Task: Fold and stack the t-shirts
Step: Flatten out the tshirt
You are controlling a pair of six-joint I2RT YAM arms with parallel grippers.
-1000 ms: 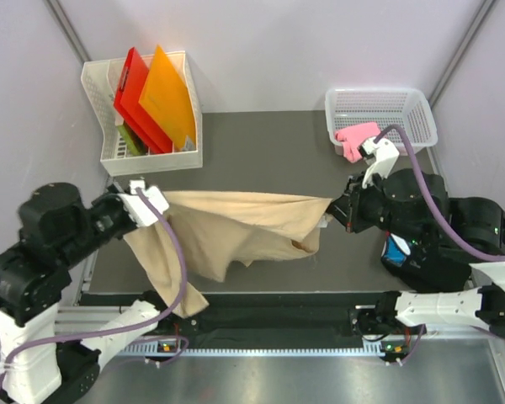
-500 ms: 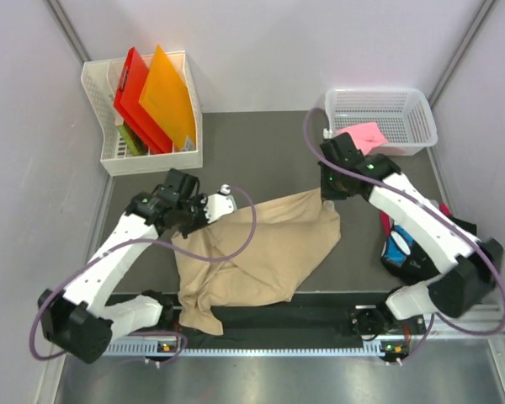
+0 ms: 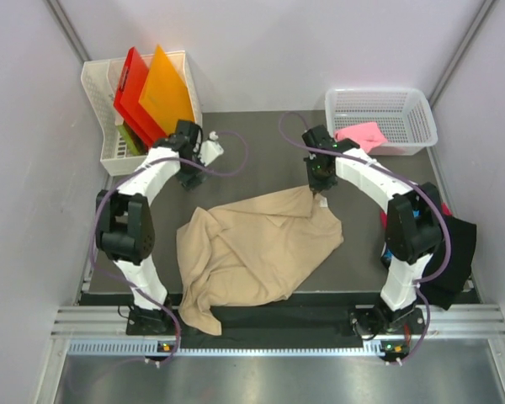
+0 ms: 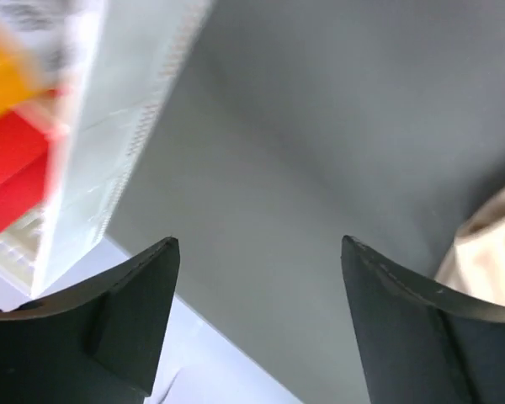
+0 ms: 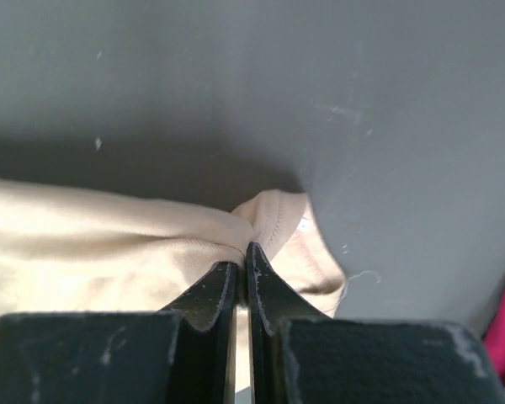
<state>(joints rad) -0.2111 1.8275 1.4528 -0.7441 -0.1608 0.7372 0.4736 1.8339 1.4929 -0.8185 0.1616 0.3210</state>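
Dropped tan t-shirt (image 3: 252, 248) from mid-air stretch onto middle of mat (image 3: 261, 147), crumpled, near hem over mat's front edge. Still pinching its far edge with right gripper (image 5: 243, 252), jaws clamped, maybe at collar. Let go with left gripper (image 4: 261, 244): jaws apart above mat's far-left corner.

tan t-shirt (image 3: 261, 244): soft matt cloth, creased, stitched hem
pink t-shirt (image 3: 362, 133): matt cloth too
bench (image 3: 261, 143): dark grey, matt, smooth, a few specks
right basket (image 3: 379, 105): white plastic mesh
sheets (image 3: 164, 93): smooth stiff plastic, slight sheen
left claw (image 4: 261, 244): black matt plastic; right claw (image 5: 244, 250) same, lightly scuffed
front rail (image 3: 278, 374): brushed metal
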